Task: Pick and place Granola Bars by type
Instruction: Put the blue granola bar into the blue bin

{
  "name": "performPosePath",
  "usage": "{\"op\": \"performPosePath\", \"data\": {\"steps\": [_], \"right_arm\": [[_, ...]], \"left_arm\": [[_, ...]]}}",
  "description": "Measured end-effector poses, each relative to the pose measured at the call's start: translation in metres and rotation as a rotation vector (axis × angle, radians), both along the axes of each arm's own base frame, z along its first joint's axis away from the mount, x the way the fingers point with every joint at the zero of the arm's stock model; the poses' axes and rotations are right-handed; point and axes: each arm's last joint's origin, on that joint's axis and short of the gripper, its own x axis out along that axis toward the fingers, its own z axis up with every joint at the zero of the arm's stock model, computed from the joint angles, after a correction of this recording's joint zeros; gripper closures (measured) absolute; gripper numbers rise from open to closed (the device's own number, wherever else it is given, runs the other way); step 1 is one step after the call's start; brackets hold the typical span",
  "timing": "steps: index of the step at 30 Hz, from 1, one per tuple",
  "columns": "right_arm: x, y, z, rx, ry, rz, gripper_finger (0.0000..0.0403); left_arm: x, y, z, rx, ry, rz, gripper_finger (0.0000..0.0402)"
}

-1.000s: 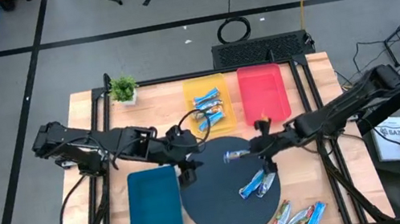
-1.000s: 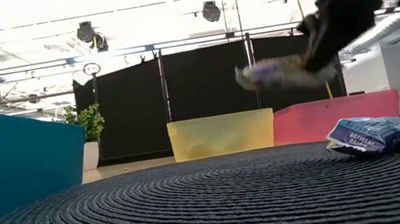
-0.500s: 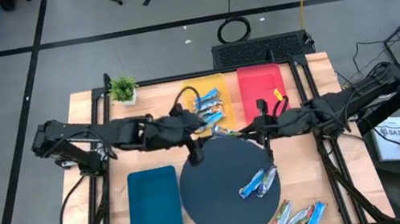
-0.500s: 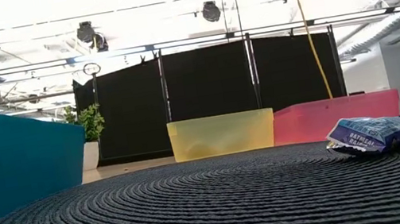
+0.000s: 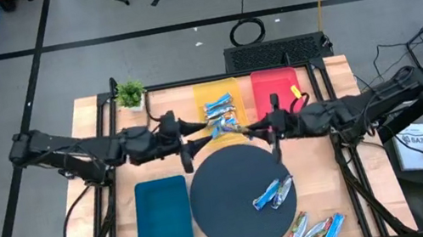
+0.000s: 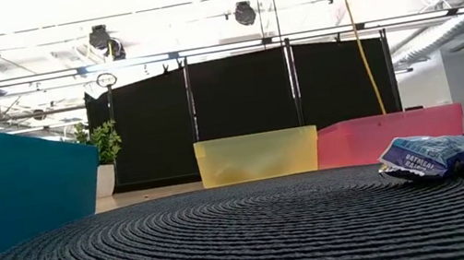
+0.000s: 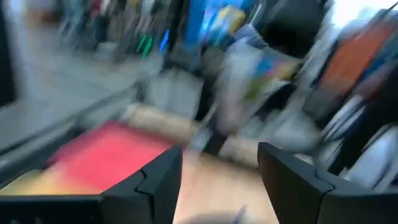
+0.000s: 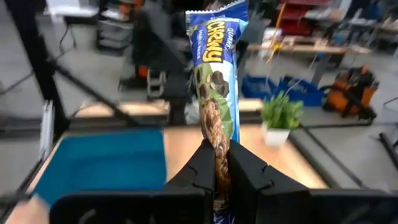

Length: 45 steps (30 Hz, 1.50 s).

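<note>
My right gripper (image 5: 252, 130) is shut on a blue granola bar (image 5: 236, 130) with a chocolate picture. It hovers by the near edge of the yellow tray (image 5: 200, 96). In the right wrist view the bar (image 8: 216, 68) stands up out of the gripper (image 8: 220, 163). My left gripper (image 5: 189, 147) faces it from the table's left, open (image 7: 219, 168) and touching nothing. Several blue bars (image 5: 220, 110) lie in the yellow tray. Two bars (image 5: 273, 193) lie on the dark round mat (image 5: 231, 210), both showing in the low view (image 6: 432, 154). Three more (image 5: 314, 229) lie on the table's near edge. My right gripper pinches the bar between its two fingers at one end (image 8: 221, 152). The fingers come level from the table's right side. The bar is lifted clear and sticks straight out past the fingertips toward my left gripper.
A red tray (image 5: 278, 100) sits right of the yellow one at the far side. A teal tray (image 5: 163, 217) lies near left, beside the mat. A small potted plant (image 5: 131, 93) stands at the far left corner. Neither gripper shows in the low view.
My right gripper has carried the bar up off the mat and toward the far edge, ending at the yellow tray's near edge; it has left the low view. My left gripper has moved from the mat's left rim toward the far edge, then drawn back a little leftward.
</note>
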Motion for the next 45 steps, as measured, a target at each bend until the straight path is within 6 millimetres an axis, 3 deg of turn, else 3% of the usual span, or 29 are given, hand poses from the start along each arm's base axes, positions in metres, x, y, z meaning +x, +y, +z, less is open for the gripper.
{"op": "performPosePath", "data": {"steps": [4, 7, 11, 24, 29, 35, 42, 45], "right_arm": [[0.013, -0.006, 0.0, -0.003, -0.055, -0.027, 0.0389], [0.02, -0.01, -0.002, 0.005, -0.079, -0.023, 0.039], [0.028, -0.015, -0.004, 0.006, -0.098, -0.02, 0.039], [0.047, -0.019, -0.013, 0.029, -0.126, 0.024, 0.0391], [0.052, -0.019, -0.016, 0.031, -0.141, 0.024, 0.0391], [0.052, -0.018, -0.015, 0.034, -0.154, 0.033, 0.039], [0.051, -0.016, -0.009, -0.021, -0.197, 0.1, 0.0309], [0.042, -0.01, 0.0, -0.046, -0.221, 0.132, 0.0271]], "left_arm": [[0.0, 0.003, -0.008, -0.027, -0.142, -0.023, 0.0188], [0.007, 0.005, -0.015, -0.021, -0.127, -0.006, 0.0188], [0.012, 0.009, -0.006, -0.01, -0.2, -0.015, 0.0188], [0.015, 0.022, -0.006, -0.047, -0.234, -0.038, 0.0191], [0.019, 0.024, -0.011, -0.071, -0.222, -0.041, 0.0234], [0.018, 0.024, -0.007, -0.069, -0.247, -0.046, 0.0357], [0.017, 0.024, -0.005, -0.105, -0.28, -0.052, 0.0364], [0.015, 0.023, -0.004, -0.106, -0.261, -0.095, 0.0367]]}}
